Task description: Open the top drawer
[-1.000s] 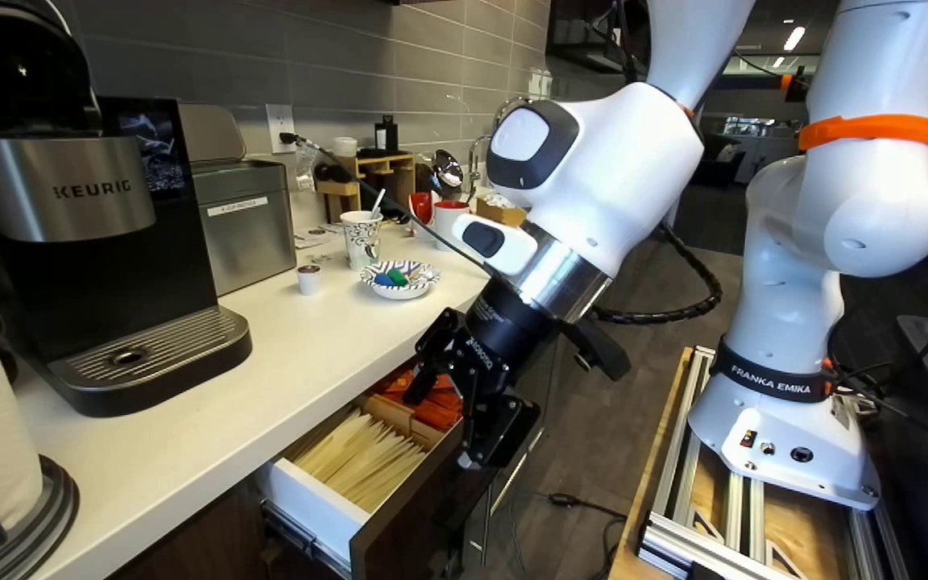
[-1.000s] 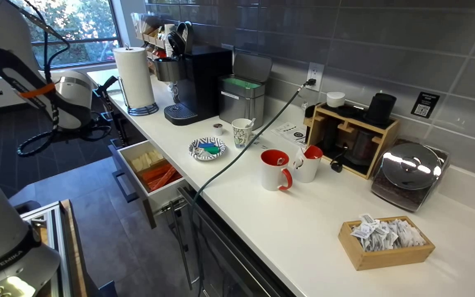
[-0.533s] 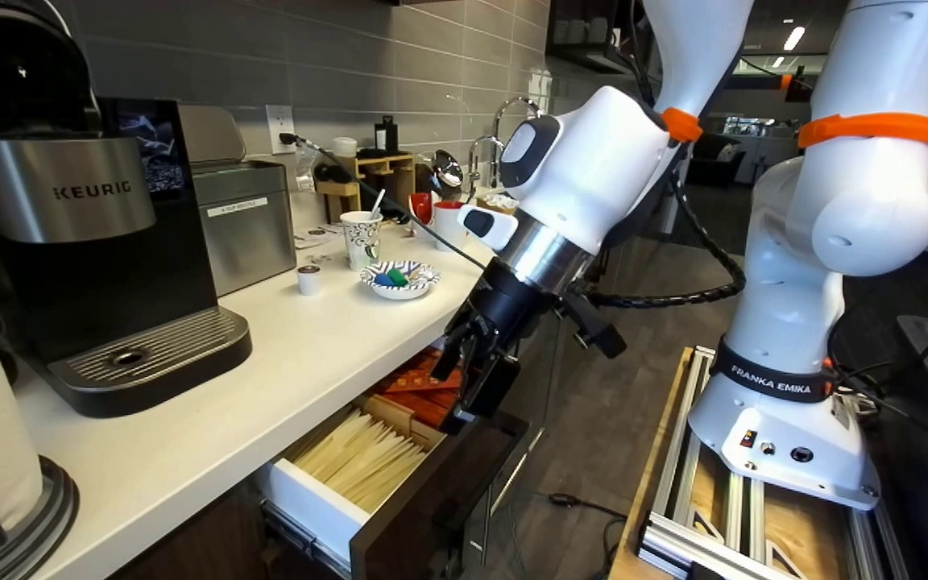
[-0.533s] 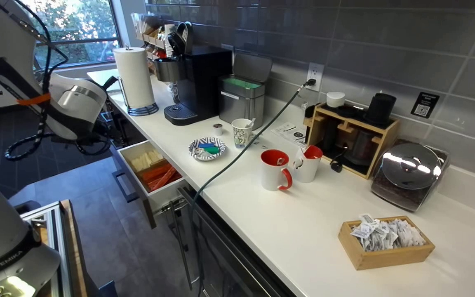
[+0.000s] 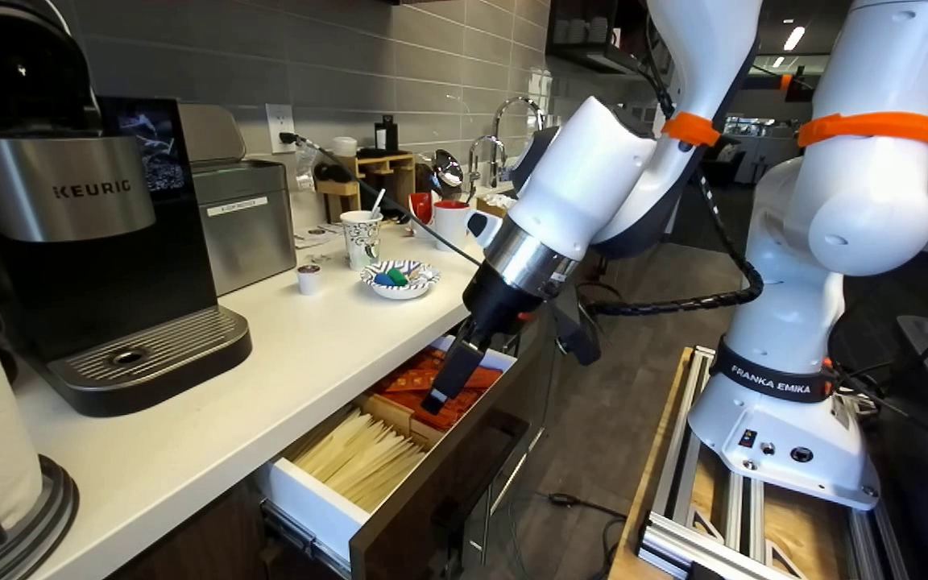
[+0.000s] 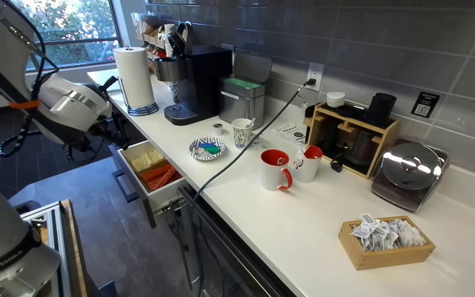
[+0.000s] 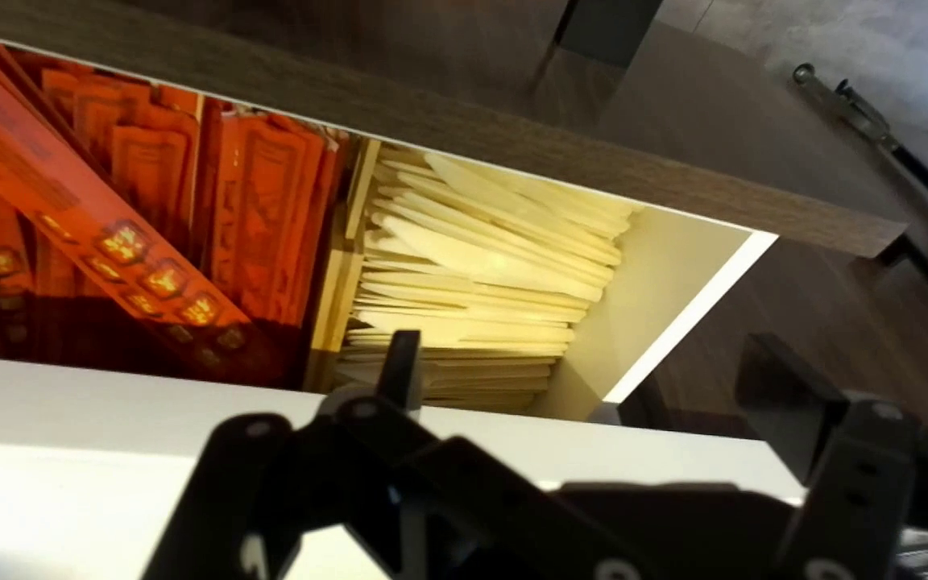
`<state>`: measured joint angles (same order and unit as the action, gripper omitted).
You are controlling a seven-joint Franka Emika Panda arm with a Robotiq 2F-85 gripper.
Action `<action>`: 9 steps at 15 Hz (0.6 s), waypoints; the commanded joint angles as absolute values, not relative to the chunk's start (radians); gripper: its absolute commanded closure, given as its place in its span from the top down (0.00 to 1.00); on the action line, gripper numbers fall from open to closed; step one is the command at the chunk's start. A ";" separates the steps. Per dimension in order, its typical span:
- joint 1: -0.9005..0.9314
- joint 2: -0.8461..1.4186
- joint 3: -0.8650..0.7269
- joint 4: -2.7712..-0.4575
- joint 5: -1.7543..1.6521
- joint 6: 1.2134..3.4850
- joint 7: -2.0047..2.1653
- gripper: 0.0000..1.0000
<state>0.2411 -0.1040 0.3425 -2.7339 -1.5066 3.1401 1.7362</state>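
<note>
The top drawer stands pulled out, with its dark brown front [image 5: 424, 499] and white side wall [image 6: 167, 194] showing in the exterior views. Pale wooden stirrers [image 7: 480, 266] and orange-red packets [image 7: 150, 193] lie in its divided interior. The dark handle [image 6: 125, 186] sits on the front, with nothing holding it. My gripper [image 5: 443, 388] hangs tilted above the drawer's front part, apart from the handle. In the wrist view my gripper [image 7: 587, 362] has its fingers [image 7: 401, 370] wide apart with nothing between them.
The white counter [image 5: 311, 346] overhangs the drawer's back. On it are a coffee machine [image 5: 101, 274], a patterned bowl [image 5: 399, 280], a paper cup [image 5: 362, 240] and mugs [image 6: 274, 171]. A cable [image 6: 237, 159] crosses the counter and hangs over its edge.
My gripper has moved from beside the drawer's front and handle to above the drawer, and the wrist has turned. The drawer has stayed pulled out without moving.
</note>
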 commanded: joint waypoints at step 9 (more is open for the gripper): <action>0.275 -0.067 0.372 -2.716 -1.291 2.983 1.806 1.00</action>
